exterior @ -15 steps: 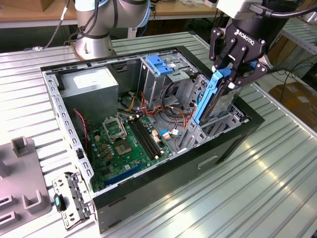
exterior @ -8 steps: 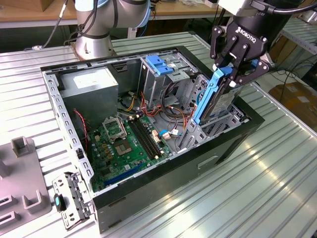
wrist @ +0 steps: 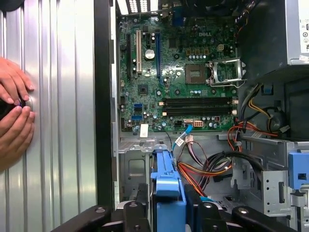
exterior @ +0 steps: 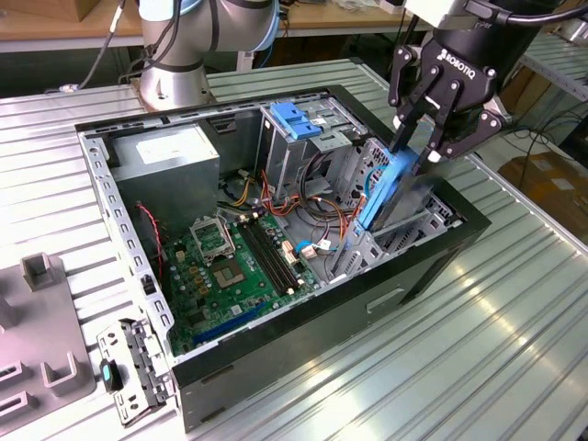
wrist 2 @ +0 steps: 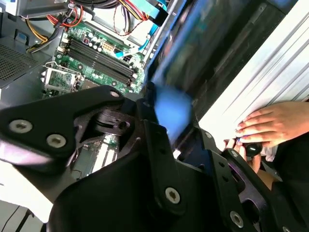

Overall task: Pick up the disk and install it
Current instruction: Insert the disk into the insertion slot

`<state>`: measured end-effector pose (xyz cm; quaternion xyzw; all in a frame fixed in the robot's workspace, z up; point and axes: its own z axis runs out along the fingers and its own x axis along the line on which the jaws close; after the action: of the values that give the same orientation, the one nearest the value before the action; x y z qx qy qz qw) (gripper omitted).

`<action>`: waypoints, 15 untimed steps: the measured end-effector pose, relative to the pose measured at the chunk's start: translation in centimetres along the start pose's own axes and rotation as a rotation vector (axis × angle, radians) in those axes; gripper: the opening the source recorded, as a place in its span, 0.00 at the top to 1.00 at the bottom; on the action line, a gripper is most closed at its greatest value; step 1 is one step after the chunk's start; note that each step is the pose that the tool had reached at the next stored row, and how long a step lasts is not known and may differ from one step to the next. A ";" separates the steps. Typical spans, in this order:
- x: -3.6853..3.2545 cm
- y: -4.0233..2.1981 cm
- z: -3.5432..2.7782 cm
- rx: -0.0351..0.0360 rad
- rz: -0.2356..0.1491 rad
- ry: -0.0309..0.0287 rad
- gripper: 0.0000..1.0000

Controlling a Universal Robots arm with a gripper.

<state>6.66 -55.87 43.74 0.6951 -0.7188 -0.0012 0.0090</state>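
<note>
Pick-up's done: black gripper (exterior: 415, 147) clenched on the blue-railed silver-grey disk (exterior: 384, 195), its lower end at the grey metal bay (exterior: 413, 231), unseated.

Ribbed metal tabletop (exterior: 496, 367) (glare-streaked), wooden bench (exterior: 46, 26) behind, cardboard box (exterior: 549, 175) beside.

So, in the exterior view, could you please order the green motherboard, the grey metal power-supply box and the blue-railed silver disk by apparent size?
1. green motherboard
2. grey metal power-supply box, close; it lies farther back
3. blue-railed silver disk, partly hidden
</note>
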 end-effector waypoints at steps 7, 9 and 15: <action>0.07 0.00 0.38 0.0000 0.000 -0.0005 0.49; 0.17 -0.01 0.80 0.0001 0.000 -0.0005 0.51; 0.21 -0.48 2.32 0.0022 -0.003 0.0001 0.88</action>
<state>7.10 -56.12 41.42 0.6963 -0.7177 -0.0004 0.0082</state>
